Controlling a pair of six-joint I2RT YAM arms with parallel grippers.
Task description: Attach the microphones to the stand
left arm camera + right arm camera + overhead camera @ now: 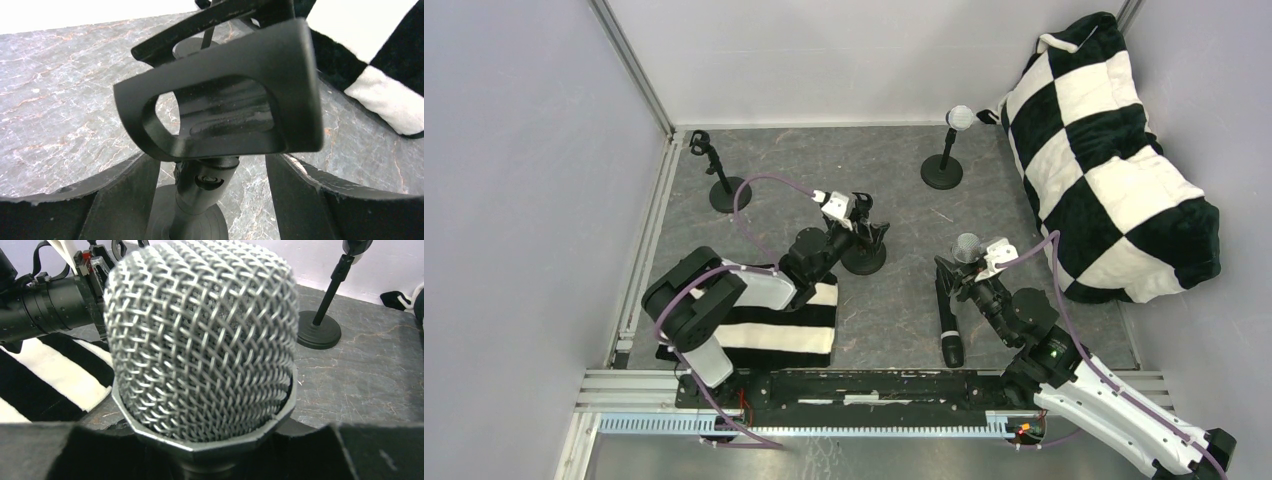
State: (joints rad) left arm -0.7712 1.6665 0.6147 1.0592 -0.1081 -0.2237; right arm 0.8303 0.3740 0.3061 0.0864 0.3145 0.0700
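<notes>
Microphone (967,247) in right end effector (210,442) stands roughly upright, head up

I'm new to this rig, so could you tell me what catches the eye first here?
The right gripper holds a mesh-headed microphone at centre right. The big checkered cushion fills the far right corner, and the left gripper straddles the middle stand.

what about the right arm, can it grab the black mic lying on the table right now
Probably not yet. The black mic lies beside the right gripper with nothing on top of it, but that gripper is shut on the silver-headed mic and would have to release it first.
</notes>
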